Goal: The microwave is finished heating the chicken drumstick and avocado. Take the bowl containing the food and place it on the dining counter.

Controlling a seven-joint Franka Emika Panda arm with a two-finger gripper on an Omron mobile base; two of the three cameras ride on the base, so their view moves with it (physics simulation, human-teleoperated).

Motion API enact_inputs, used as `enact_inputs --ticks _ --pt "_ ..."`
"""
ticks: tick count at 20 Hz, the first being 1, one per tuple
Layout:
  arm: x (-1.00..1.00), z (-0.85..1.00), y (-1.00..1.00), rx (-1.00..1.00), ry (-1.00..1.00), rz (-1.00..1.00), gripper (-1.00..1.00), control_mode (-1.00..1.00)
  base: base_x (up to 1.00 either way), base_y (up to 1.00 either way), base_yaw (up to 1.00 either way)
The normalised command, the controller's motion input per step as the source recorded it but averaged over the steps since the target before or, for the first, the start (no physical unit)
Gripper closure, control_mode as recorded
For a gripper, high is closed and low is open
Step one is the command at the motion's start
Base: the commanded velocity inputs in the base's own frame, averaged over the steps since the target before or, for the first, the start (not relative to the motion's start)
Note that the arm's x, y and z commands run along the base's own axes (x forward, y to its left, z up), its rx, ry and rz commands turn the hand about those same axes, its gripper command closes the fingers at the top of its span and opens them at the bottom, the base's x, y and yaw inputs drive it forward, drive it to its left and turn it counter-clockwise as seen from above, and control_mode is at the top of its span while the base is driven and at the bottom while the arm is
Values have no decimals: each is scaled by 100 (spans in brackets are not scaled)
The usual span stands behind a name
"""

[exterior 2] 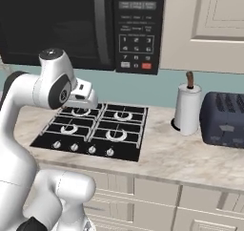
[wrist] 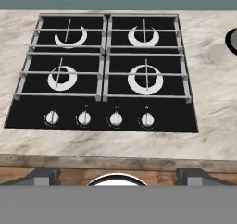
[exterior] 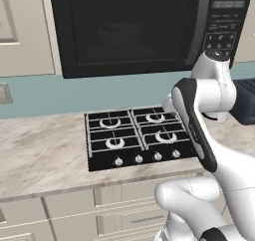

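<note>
Bowl still shut inside the microwave, door not yet opened

Your claw (wrist: 118,177) hangs over the front edge of the marbled counter (wrist: 213,93), pointing down, with the two dark finger tips (wrist: 42,176) set well apart at the bottom of the hand view, so the jaws stand open and hold nothing. Directly beneath and just ahead of the claw lies the black gas hob (wrist: 106,70), its four burners and the row of knobs (wrist: 99,119) nearest you.

Above the claw, and behind it against the wall, hangs the microwave (exterior: 129,26). Its dark glass door looks closed, so judge the task as barely begun: you are at the approach step, before any contact with the appliance. The next move calls for lifting the hand from hob height up to the door, getting it open, and only then reaching in. The black button panel (exterior 2: 136,34) sits up and to the right of the claw.

Through the glass you can make out a faint rounded shape, most likely the bowl (exterior: 117,35), resting on the turntable at about the middle of the cavity. It reads as a dim, deep round form; the marbling and the food inside are too dark to tell.

Further right of the claw stand a paper towel roll (exterior 2: 187,108) and a dark toaster (exterior 2: 224,118).
</note>
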Motion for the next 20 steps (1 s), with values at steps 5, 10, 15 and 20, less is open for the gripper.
enact_inputs --ticks 5,10,15,20 --pt "0 0 0 0 0 0 -100 100 -9 -53 0" --pt "0 0 0 0 0 0 -100 100 -17 -43 0" --pt "0 0 0 0 0 0 -100 -100 -1 -1 0" --pt "0 0 0 0 0 0 -100 -100 0 0 0"
